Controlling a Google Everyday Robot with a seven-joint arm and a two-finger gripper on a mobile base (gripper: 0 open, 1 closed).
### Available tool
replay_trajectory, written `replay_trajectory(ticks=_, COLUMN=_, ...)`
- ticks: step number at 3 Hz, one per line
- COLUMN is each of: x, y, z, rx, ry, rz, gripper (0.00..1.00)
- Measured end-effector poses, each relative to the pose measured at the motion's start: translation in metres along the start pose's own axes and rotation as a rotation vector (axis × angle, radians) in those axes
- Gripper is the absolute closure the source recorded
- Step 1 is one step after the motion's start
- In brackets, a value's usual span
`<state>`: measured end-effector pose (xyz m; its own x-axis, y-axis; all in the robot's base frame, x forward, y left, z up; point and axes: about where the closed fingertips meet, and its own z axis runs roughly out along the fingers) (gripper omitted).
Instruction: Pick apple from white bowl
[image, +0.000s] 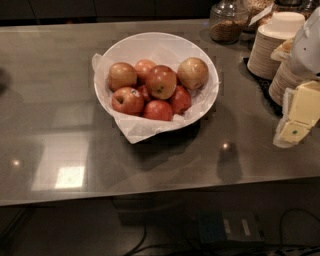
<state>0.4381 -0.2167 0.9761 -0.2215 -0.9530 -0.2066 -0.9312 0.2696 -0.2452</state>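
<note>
The white bowl (116, 56) stands in the middle of the grey counter, lined with crinkled white paper, and holds several apples. The apple (193, 73), the palest one, yellowish-tan with a faint blush, lies at the bowl's right side against the rim. Redder apples (160, 81) fill the middle and front of the bowl. My gripper (298, 117), white with pale yellow parts, hangs at the right edge of the view above the counter. It is well to the right of the bowl, a little nearer than the apple, and touches nothing.
Stacks of tan paper bowls (270, 49) stand on a black mat at the back right, just behind my gripper. A glass jar (227, 22) stands behind the bowl. The counter's front edge (150, 197) runs across the lower view, with cables below.
</note>
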Motion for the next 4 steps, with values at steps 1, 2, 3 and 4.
replay_trajectory(ticks=1, x=-0.004, y=-0.004, z=0.0, rx=0.011, ry=-0.018, rz=-0.006, gripper=0.0)
replay_trajectory(ticks=2, x=-0.03, y=-0.024, z=0.012, rx=0.016, ry=-0.09, rz=-0.068, gripper=0.0)
replay_trajectory(ticks=3, x=-0.066, y=-0.045, z=0.025, rx=-0.009, ry=-0.2, rz=-0.135, gripper=0.0)
replay_trajectory(ticks=4, x=-0.09, y=-0.051, z=0.03, rx=-0.018, ry=-0.255, rz=-0.188, gripper=0.0)
